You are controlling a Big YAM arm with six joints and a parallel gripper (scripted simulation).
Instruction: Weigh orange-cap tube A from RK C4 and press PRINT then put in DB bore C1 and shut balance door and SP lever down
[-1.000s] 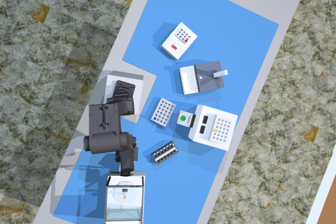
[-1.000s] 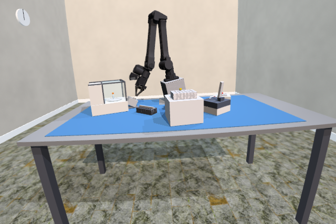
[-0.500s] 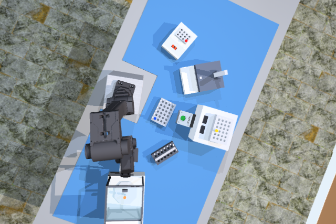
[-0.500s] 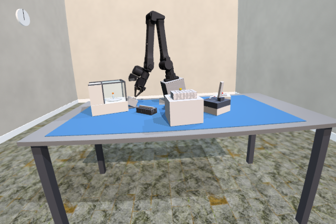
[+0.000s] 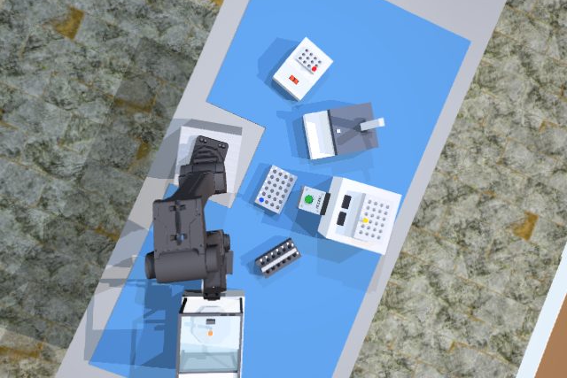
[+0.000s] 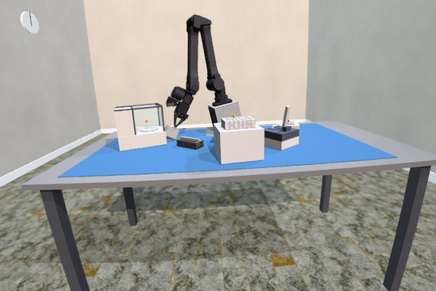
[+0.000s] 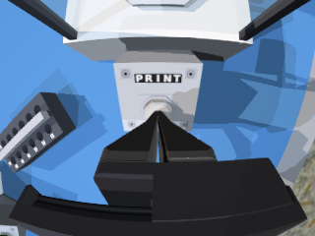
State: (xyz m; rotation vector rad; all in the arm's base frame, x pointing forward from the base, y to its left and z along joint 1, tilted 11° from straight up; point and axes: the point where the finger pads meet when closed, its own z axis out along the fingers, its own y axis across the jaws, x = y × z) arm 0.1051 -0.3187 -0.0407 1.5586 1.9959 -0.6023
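Observation:
My gripper [image 5: 211,297] [image 6: 175,125] [image 7: 157,116] is shut and empty. Its fingertips are at the lower edge of the white PRINT key [image 7: 158,104], overlapping it in the wrist view; contact cannot be told. The balance [image 5: 208,374] [image 6: 140,141] [image 7: 98,25] stands level, its top door pane [image 5: 210,342] apparently shut. Tube A [image 5: 210,333] [image 6: 146,122], orange cap, stands upright inside on the pan. No lit green lamp is visible on the balance. The dry block [image 5: 299,90] holds a red-capped tube. The spectrophotometer [image 5: 320,135] has its lever [image 5: 373,124] [image 6: 286,116] standing up.
The rack [image 5: 293,177] holds a blue-capped tube near the arm's base. The white mixer [image 5: 331,232] [image 6: 239,145] carries a yellow-capped tube, with a green-buttoned box [image 5: 304,206] before it. The black magnet block [image 5: 277,258] [image 6: 190,143] [image 7: 61,115] lies between mixer and balance.

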